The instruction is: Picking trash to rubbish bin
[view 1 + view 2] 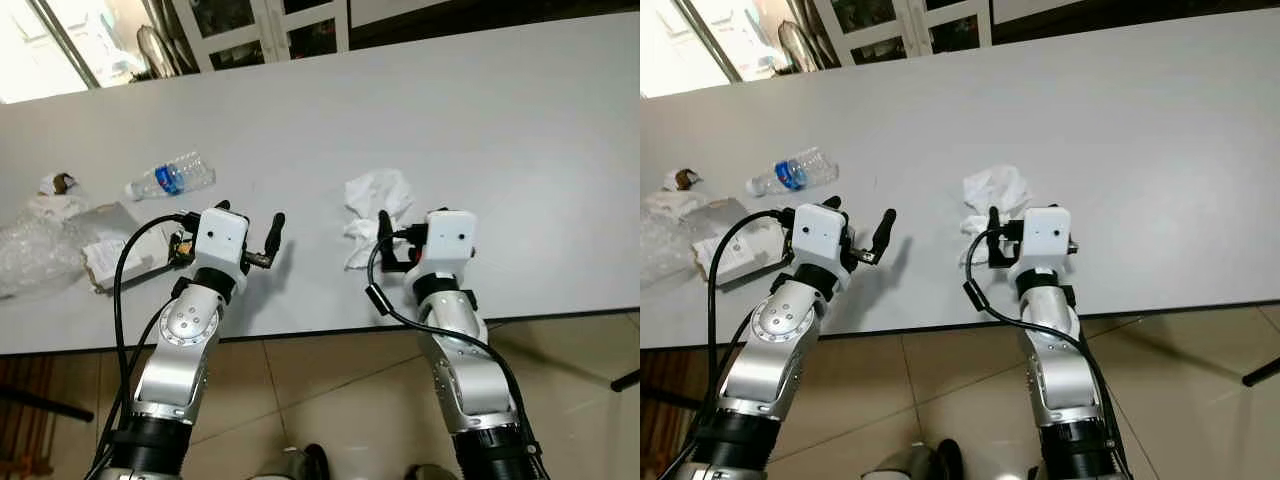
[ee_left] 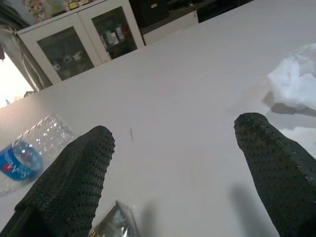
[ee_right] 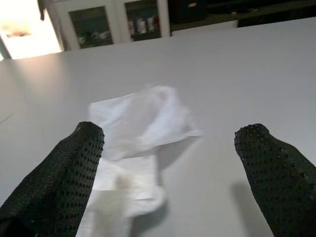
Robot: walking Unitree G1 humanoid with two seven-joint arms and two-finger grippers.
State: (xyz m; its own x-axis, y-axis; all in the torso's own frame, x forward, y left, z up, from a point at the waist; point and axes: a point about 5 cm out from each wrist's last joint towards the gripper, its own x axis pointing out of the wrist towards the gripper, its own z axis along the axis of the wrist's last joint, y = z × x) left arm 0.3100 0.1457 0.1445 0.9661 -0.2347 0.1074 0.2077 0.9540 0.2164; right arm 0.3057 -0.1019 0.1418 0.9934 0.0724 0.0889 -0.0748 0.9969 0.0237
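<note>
A crumpled white tissue [image 1: 375,212] lies on the white bench [image 1: 500,120], just ahead of the right claw [image 3: 168,173], whose two black fingers stand wide apart with the paper partly between them and nothing held. It looks very light and soft — a loose wad with a puffed upper fold and a flatter sheet trailing toward the bench edge — so it should crush to almost nothing under the fingers and may slide or lift away if only a thin flap is caught. The safest hold, I judge, is across the thickest bunched part, fingers pressed low to the surface so they gather several layers at once. The left claw [image 2: 173,163] hovers over the bench near its front edge, fingers likewise spread and empty. Beyond it to the left lies a clear plastic bottle [image 1: 170,177] with a blue label, on its side — light, stiff enough to grip but smooth and round, so likely to roll; taking it across the middle of the body would suit best. Further left sit a flat paper packet [image 1: 115,250], some clear crinkled plastic wrap [image 1: 35,255] and a small scrap [image 1: 57,184].
</note>
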